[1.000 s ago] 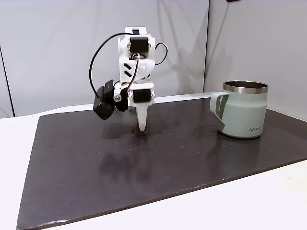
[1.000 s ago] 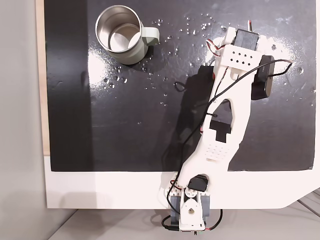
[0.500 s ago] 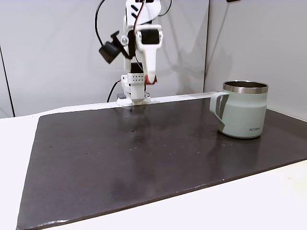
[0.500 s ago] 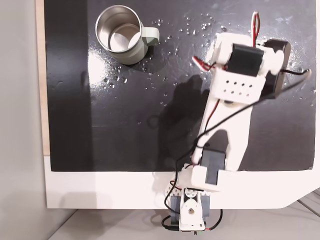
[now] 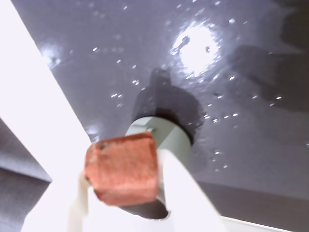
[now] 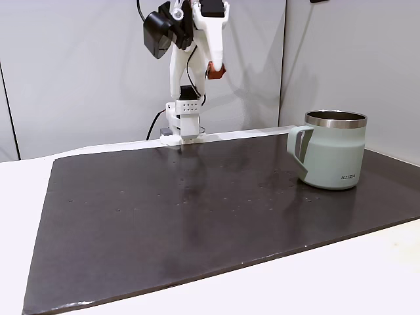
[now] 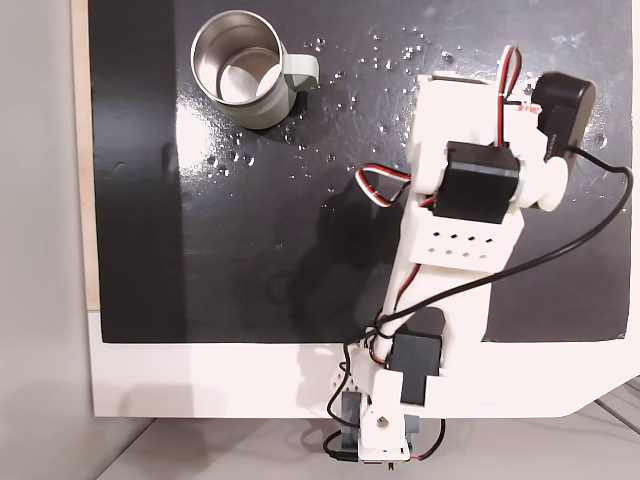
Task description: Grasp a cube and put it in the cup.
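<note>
Cube (image 5: 122, 168), rust-orange, pinched between the white fingers (image 5: 181, 191), which are closed on it. In a fixed view cube (image 6: 214, 70) is lifted high above the dark mat (image 6: 197, 210), well apart from the sage-green mug (image 6: 333, 157), which stands upright on the mat's right side.

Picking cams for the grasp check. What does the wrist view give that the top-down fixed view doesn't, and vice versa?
Wrist view: the cube clamped between the white fingers, close up, with part of the cup behind it.

Top-down fixed view: the cup's steel interior, its handle, and the arm's whole layout over the dark mat; the arm's body covers the fingertips.

Both: the cup and the glossy mat.
</note>
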